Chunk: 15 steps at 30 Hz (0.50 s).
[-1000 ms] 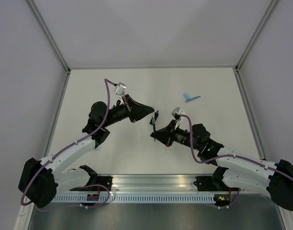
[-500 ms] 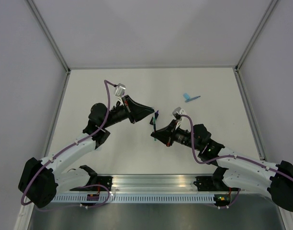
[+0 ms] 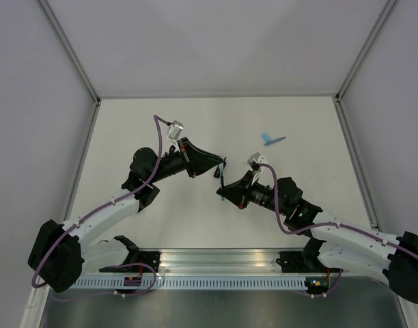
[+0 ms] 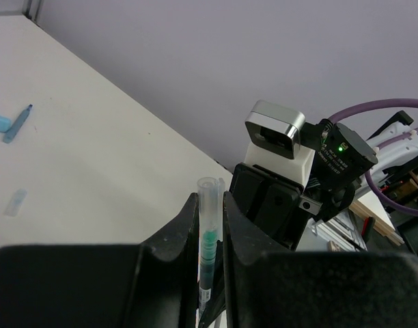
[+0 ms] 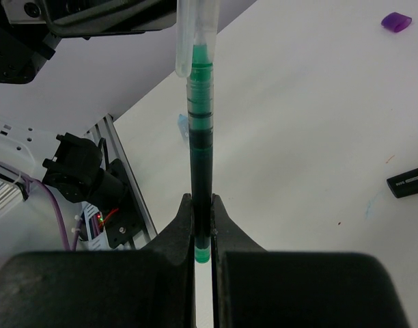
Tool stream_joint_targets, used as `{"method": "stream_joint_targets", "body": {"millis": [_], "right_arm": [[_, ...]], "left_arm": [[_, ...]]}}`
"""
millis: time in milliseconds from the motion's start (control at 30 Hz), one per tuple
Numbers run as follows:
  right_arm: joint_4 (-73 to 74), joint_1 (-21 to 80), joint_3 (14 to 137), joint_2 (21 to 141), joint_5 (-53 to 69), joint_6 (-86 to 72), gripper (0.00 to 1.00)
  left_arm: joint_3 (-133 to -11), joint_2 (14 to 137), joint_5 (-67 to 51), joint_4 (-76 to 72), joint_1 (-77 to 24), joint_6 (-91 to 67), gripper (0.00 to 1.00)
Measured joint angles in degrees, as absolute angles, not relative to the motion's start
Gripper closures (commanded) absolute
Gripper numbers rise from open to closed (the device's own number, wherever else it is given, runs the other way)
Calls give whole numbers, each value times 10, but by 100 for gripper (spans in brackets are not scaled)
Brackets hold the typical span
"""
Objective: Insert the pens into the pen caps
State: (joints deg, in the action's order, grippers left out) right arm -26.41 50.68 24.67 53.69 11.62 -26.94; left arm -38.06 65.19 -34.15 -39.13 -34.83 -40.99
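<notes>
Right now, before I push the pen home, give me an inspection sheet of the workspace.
Surface: white table, faint ink marks.
Job's things: green pen tip inside clear cap; purple cap, black marker, thin blue pen lying loose.
Clutter: nothing seen.
Grippers: left gripper shut on clear cap; right gripper shut on green pen.
Cables: purple cables along both arms, off the pen.
Surroundings: grey walls.

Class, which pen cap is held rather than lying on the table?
The clear cap, pinched in the left gripper over the green pen's tip; the purple cap and pale blue cap lie loose.
</notes>
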Motion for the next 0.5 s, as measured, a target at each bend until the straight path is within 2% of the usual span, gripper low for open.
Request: {"method": "stream_joint_targets", "body": {"millis": [500], "right_arm": [[-246, 508, 246, 518, 111, -267, 100]], "left_arm": [[-378, 656, -357, -410, -353, -410, 98]]}}
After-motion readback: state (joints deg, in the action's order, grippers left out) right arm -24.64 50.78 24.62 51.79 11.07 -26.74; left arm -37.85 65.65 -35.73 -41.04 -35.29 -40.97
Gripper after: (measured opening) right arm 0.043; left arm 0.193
